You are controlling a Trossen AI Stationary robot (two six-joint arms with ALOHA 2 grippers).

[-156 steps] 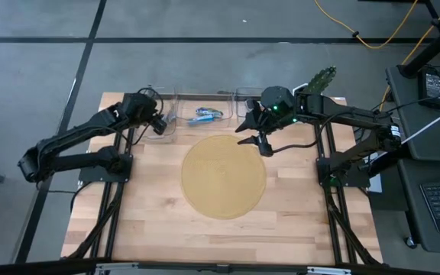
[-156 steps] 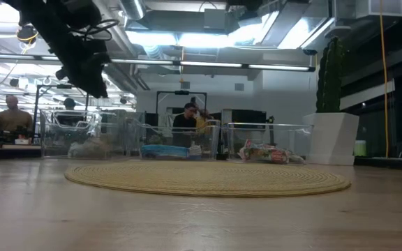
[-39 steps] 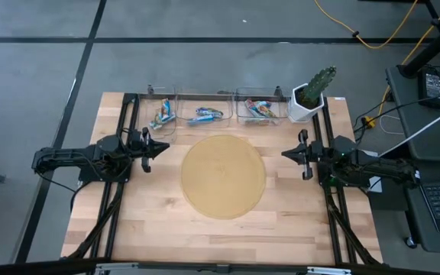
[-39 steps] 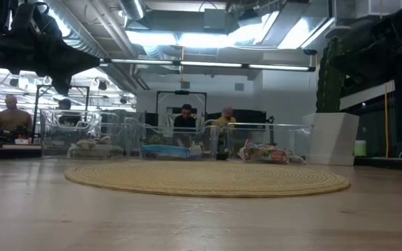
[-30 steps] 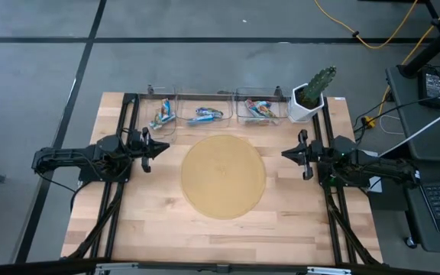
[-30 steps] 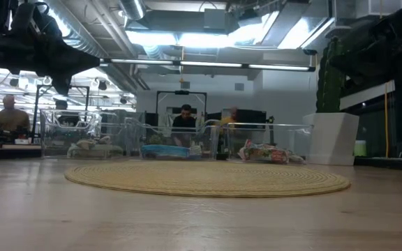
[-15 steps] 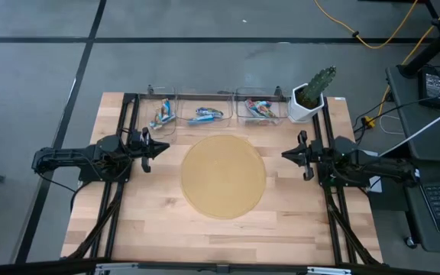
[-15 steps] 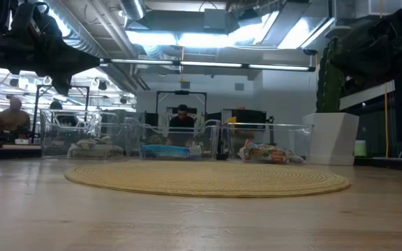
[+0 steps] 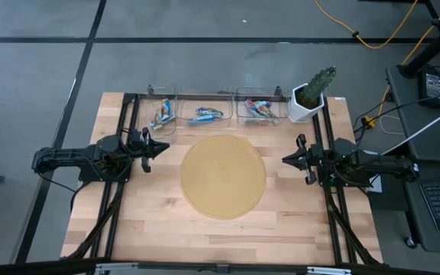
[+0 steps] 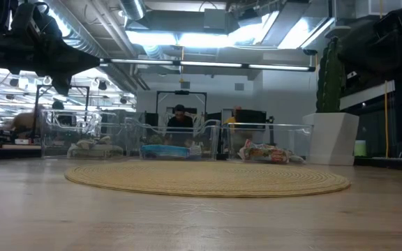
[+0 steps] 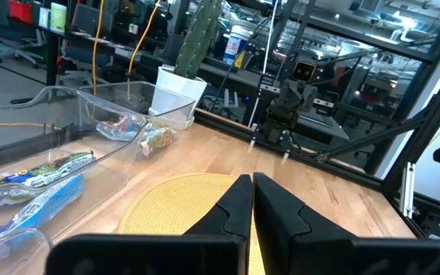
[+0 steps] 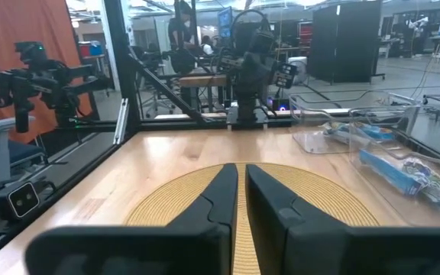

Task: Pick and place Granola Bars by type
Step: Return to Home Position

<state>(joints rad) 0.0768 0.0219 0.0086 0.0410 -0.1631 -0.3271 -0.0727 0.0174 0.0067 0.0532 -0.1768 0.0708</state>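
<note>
- Blue-wrapped Granola Bars (image 9: 205,116) lie in the middle bin (image 9: 193,99), one of three clear bins we see lined up along the far edge of the wooden table (image 9: 151,221).
- Beside them, blue, white and orange-brown bars (image 9: 161,116) sit in the left bin (image 9: 159,95), and red, multicoloured bars (image 9: 258,109) sit in the right bin (image 9: 275,116). Each group is inside its own walls, apart from the others.
- We find the round tan mat (image 9: 223,176) in the middle of the table, just in front of the bins.
- Our left gripper (image 9: 159,148) is held above the table near the mat's left edge, pointing across it. In its wrist view the two dark fingers press together with nothing between them.
- Our right gripper (image 9: 285,158) mirrors it near the mat's right edge, pointing back toward the left arm. Its fingers are drawn together with only a thin slit between them, and they grip nothing.
- We note a cactus in a white pot (image 9: 309,95) standing just beside the right bin, at the table's far right corner.
- From table height we see a person (image 10: 180,118) in the room beyond the bins.
</note>
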